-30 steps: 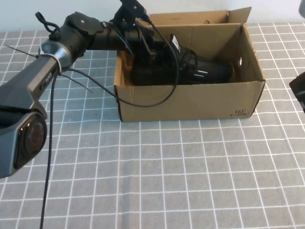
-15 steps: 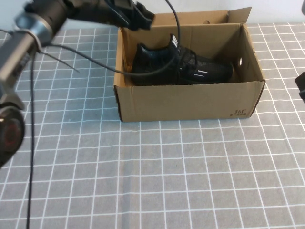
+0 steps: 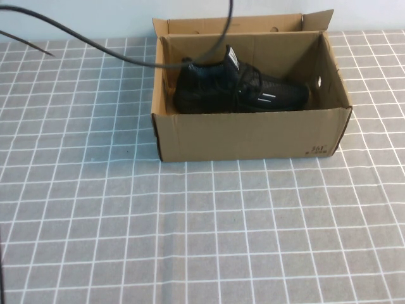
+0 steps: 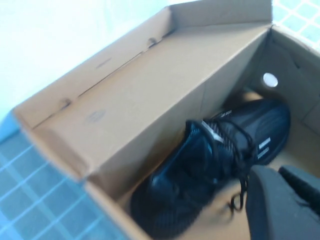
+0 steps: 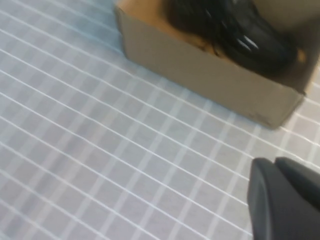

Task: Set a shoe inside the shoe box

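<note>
Change: the left arm is being seen gone from the high view.
Shoe (image 3: 237, 90): is resting inside the shoe box (image 3: 253, 136).
Left gripper (image 4: 285, 202): above box; opening cannot be told.
Right gripper (image 5: 285, 200): over table (image 3: 190, 240); closed.

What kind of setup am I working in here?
Likely a lab tabletop rig: a grey grid-patterned cloth, a plain pale backdrop, and one shoe box holding the shoe. The left gripper hangs above the box; the right gripper hangs above the cloth.

Robot test bench: grid-patterned table cover (image 3: 190, 240), plain pale wall (image 3: 76, 19).
</note>
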Controlling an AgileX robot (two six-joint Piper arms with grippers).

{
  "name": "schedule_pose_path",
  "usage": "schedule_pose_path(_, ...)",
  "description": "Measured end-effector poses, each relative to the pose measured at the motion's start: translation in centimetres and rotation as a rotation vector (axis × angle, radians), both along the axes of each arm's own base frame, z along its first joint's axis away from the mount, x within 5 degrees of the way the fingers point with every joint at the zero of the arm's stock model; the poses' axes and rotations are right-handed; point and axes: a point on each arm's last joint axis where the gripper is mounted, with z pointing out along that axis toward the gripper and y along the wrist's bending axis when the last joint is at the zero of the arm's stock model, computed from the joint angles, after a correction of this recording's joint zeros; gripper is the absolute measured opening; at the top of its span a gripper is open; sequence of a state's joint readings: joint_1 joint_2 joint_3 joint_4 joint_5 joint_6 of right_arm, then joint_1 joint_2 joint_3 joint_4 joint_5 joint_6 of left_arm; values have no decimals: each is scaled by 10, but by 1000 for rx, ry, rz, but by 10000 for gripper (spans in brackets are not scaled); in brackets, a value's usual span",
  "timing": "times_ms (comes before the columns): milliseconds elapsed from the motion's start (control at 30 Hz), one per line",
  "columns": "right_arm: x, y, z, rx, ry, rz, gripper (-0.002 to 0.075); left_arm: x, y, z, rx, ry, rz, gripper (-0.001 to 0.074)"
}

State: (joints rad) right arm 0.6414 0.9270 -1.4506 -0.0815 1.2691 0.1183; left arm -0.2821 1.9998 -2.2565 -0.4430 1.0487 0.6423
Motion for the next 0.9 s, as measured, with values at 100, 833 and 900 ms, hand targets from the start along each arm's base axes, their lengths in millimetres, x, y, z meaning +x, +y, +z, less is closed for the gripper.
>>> schedule_pose_path(100,-28,-15,6,79,-36,29,-16,-19,11,20,14,19,22,-1)
schedule_pose_path(833,-167,-105,-117,461,-265,97,-16,-239,77,-3,-232,-162,175,-1)
schedule_pose_path(900,-161,-101,-122,471,-271,93,-16,-266,85,-21,-263,-219,187,-1)
